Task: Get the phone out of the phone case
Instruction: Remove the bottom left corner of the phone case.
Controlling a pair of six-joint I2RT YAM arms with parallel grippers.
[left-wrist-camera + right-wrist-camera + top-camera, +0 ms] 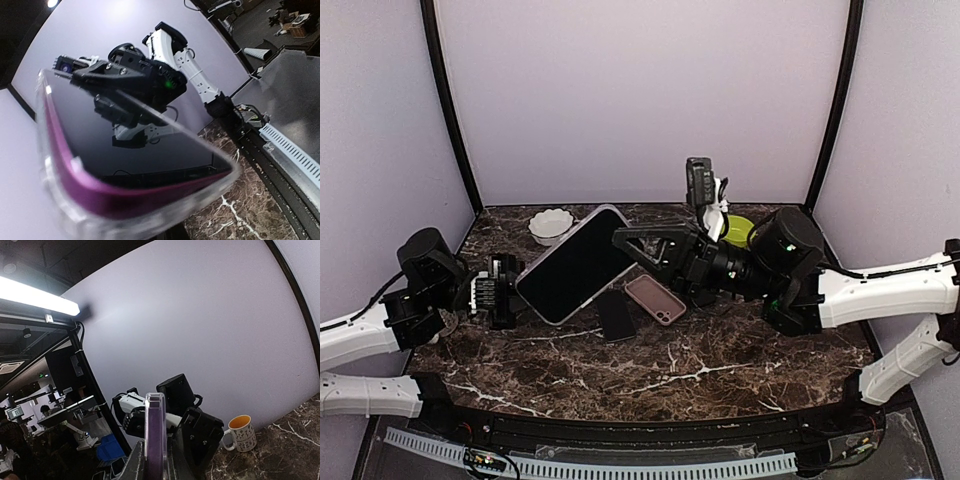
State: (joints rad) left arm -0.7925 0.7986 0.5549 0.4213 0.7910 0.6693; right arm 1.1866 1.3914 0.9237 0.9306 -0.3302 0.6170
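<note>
Soft, even light fills the overhead view, with a faint sheen on the marble table [670,372]. 1 strip light [35,293] glares in the right wrist view, whose edges bow. The phone [130,145] screen mirrors like glass, and the near edge of its case [125,220] is blurred.

The phone [578,263] has a glossy black glass face that mirrors the arm above it. Its case [150,220] is clear, smooth plastic, slightly cloudy at the rim, and a shiny magenta edge shows through it. The bench [670,375] looks like polished dark brown marble with white veins and a soft sheen. A pink cover [655,299] lying on it has a matt, rubbery look. The bowl [551,226] and the mug [241,433] look like glazed white ceramic. The right arm [890,285] carries smooth white plastic shells; its fingers [642,243] are matt black plastic. The walls [640,90] are matt, pale and even.
</note>
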